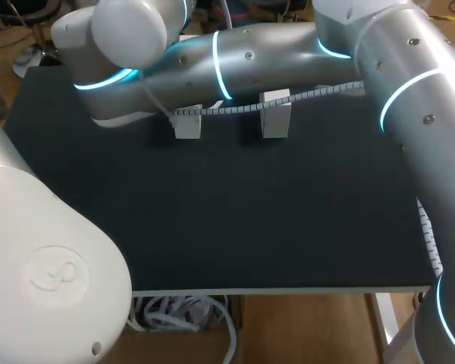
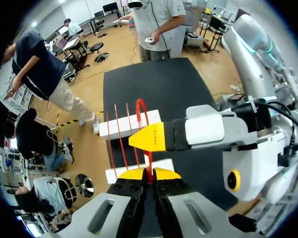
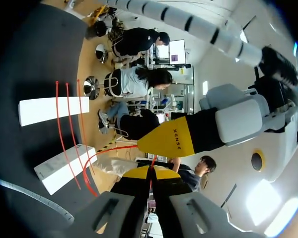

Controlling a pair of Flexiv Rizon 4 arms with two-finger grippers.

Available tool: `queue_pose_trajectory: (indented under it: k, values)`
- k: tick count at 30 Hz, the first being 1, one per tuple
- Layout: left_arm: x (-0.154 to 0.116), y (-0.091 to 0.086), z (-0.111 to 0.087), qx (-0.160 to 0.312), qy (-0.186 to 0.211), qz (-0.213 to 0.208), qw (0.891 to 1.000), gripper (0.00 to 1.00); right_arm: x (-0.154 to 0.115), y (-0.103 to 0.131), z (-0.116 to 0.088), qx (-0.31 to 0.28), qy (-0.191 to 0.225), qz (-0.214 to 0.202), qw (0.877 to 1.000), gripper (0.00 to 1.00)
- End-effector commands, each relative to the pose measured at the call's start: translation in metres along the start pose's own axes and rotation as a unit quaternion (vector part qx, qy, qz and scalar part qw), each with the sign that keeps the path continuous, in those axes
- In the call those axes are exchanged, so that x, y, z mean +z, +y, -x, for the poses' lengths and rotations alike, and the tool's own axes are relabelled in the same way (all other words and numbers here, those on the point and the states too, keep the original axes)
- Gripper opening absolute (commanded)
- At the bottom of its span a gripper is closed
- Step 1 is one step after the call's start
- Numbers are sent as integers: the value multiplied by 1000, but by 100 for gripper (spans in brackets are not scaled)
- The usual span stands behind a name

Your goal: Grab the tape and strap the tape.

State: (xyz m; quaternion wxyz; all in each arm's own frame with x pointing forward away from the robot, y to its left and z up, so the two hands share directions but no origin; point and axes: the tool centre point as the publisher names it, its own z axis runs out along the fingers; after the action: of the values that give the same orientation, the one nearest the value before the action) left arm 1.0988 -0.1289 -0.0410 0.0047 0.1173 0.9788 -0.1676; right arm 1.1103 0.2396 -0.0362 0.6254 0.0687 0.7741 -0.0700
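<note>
Two robot arms meet over the far edge of the black table, both holding the red tape. The left tool is pinched closed on one stretch of tape, and the right tool, just beside it, is clamped on another. Three separate thin strips lie across two white blocks standing side by side near the far edge, with a loop arching up above them.

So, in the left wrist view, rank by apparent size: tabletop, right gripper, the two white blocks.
1. Tabletop.
2. Right gripper, enlarged by nearness.
3. Far white block and near white block: about alike; the near one is partly hidden.
</note>
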Motion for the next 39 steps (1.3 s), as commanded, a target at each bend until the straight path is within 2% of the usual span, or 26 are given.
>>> queue_pose_trajectory:
  k: [1,39]
  values:
    - [0,-1,0,0,1,1,1000,0,-3,5,0,-1,4,0,1000,0]
    - [0,-1,0,0,1,1,1000,0,-5,21,2,2,5,17,1000,0]
